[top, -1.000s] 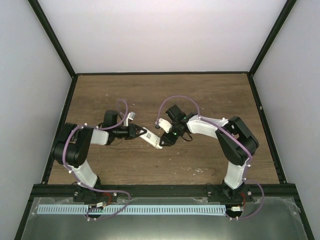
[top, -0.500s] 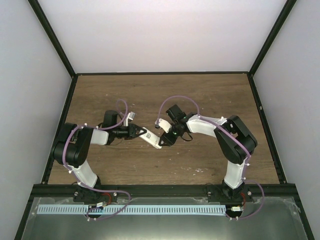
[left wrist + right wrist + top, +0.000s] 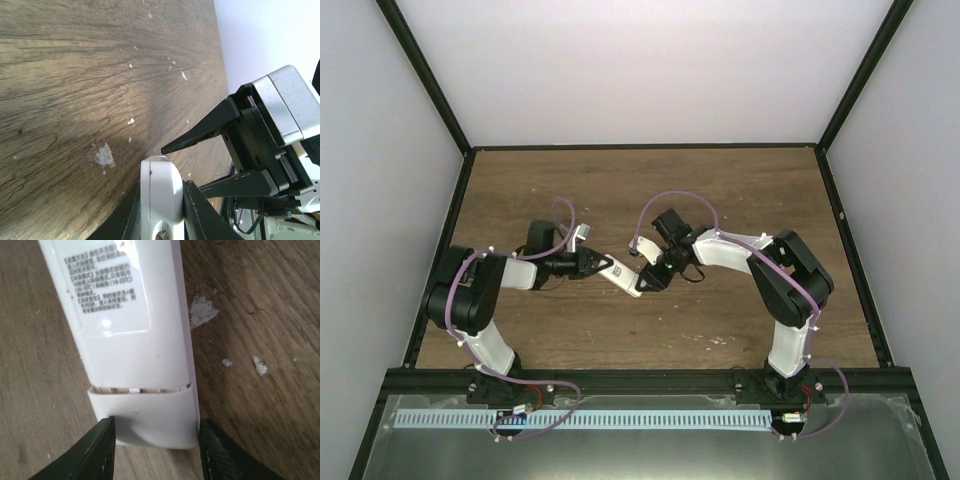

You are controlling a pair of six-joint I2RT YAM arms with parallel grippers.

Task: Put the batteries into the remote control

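Observation:
The white remote control (image 3: 623, 277) is held off the table, label face up in the right wrist view (image 3: 125, 340). My left gripper (image 3: 597, 264) is shut on its one end, which shows white between my fingers in the left wrist view (image 3: 161, 195). The loose white cover (image 3: 147, 417) sits on the other end, with a thin gap at its seam. My right gripper (image 3: 654, 274) straddles that cover, one finger (image 3: 102, 450) against each side. The batteries are hidden.
The brown wooden table (image 3: 720, 190) carries pale crumbs and a scuff (image 3: 202, 310) just beside the remote. Black frame posts and white walls ring the table. My right gripper's fingers (image 3: 200, 132) reach around the remote in the left wrist view.
My right gripper has edged slightly left and up, toward the left gripper, along the remote. The left arm and the remote have stayed still.

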